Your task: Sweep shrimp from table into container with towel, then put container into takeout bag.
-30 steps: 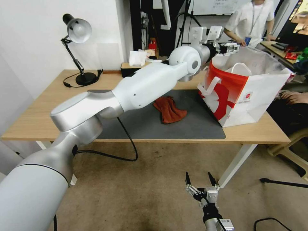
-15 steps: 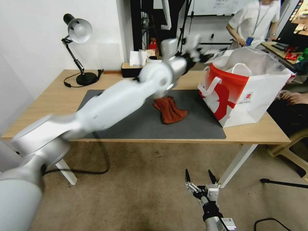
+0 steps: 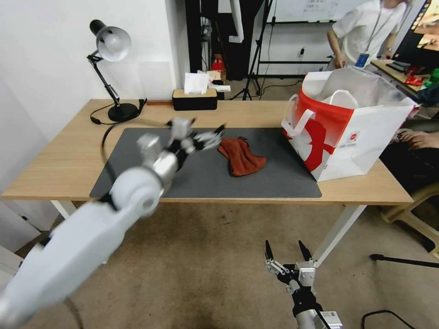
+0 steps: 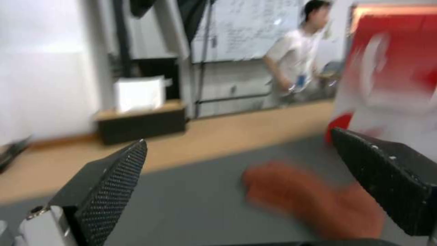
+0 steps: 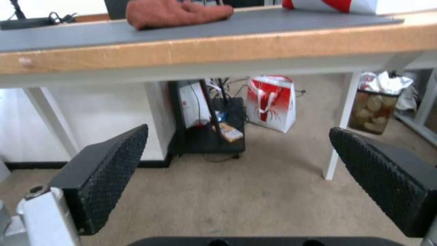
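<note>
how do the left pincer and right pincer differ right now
Place: the left pincer is up over the dark mat on the table, beside the towel; the right pincer hangs below the table's edge, over the carpet.
Aim: the left one points across the mat toward the towel and takeout bag; the right one points up at the table's front edge.
Shared: both are open and hold nothing.

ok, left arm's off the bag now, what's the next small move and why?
Probably just retract the left gripper to rest. It hangs open and empty over the mat, beside the towel; no shrimp or container remain on the table, and the takeout bag stands upright. The right gripper is parked below the table.
</note>
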Robot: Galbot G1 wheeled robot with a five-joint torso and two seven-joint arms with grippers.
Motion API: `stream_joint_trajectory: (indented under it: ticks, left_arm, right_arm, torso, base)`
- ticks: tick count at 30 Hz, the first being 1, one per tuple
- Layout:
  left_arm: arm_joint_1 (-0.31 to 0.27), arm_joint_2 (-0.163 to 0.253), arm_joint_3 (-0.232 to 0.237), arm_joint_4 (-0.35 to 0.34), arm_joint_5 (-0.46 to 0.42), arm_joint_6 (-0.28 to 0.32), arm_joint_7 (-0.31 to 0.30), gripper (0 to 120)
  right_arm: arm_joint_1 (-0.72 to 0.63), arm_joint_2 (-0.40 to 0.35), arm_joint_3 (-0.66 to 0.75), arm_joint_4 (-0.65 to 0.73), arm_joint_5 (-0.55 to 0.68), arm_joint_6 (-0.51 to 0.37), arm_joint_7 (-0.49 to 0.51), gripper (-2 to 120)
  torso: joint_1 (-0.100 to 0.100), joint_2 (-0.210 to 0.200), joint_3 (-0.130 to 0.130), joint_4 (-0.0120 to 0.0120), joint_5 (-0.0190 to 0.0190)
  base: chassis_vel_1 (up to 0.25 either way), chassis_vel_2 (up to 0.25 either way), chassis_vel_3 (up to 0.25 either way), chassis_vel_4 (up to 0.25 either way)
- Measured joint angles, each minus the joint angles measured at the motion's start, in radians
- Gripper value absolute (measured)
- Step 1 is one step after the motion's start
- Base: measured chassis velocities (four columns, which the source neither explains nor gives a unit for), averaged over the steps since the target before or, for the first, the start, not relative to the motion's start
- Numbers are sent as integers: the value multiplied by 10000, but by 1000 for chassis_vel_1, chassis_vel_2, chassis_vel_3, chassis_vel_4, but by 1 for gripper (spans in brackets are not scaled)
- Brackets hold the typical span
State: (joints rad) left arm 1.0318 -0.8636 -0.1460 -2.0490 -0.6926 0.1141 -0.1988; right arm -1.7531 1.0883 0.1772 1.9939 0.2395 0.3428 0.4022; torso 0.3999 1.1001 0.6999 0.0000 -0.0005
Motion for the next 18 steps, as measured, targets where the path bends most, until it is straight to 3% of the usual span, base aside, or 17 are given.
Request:
stream_joint_trajectory:
  ticks: [1, 3, 4, 6, 7, 10, 11, 13, 18]
  left_arm:
    - [0, 0, 0, 0, 0, 0, 0, 100]
    - [1672, -355, -969, -214, 1115, -518, 305, 100]
    - [1672, -355, -969, -214, 1115, -518, 305, 100]
    - [3454, -909, -1942, -282, 2168, -1292, 566, 100]
    - [3454, -909, -1942, -282, 2168, -1292, 566, 100]
    - [5514, -1563, -2911, -179, 2873, -2388, 839, 100]
    - [5514, -1563, -2911, -179, 2873, -2388, 839, 100]
    - [6305, -1923, -3306, 40, 3128, -3088, 887, 100]
    - [6831, -2253, -3608, 446, 3203, -3845, 891, 100]
  right_arm:
    - [0, 0, 0, 0, 0, 0, 0, 100]
    - [-47, -136, 75, 129, 0, 21, -83, 100]
    - [-47, -136, 75, 129, 0, 21, -83, 100]
    - [-76, -303, 184, 221, 42, 44, -278, 100]
    - [-76, -303, 184, 221, 42, 44, -278, 100]
    - [17, -478, 308, 165, 250, 128, -646, 100]
    - [17, -478, 308, 165, 250, 128, -646, 100]
    - [129, -603, 442, 25, 352, 214, -955, 100]
    - [227, -761, 673, -96, 527, 429, -1211, 100]
  torso:
    - [0, 0, 0, 0, 0]
    - [-1, 1, -1, 3, 7]
    - [-1, 1, -1, 3, 7]
    - [0, 1, -1, -4, 0]
    - [0, 1, -1, -4, 0]
    - [-2, 1, -1, 5, 6]
    - [-2, 1, -1, 5, 6]
    - [-2, 1, -1, -1, 7]
    - [-1, 0, 0, -1, 9]
  base:
    - [0, 0, 0, 0]
    - [0, 0, 0, 0]
    - [0, 0, 0, 0]
    - [0, 0, 0, 0]
    - [0, 0, 0, 0]
    - [0, 0, 0, 0]
    - [0, 0, 0, 0]
    - [0, 0, 0, 0]
    - [0, 0, 0, 0]
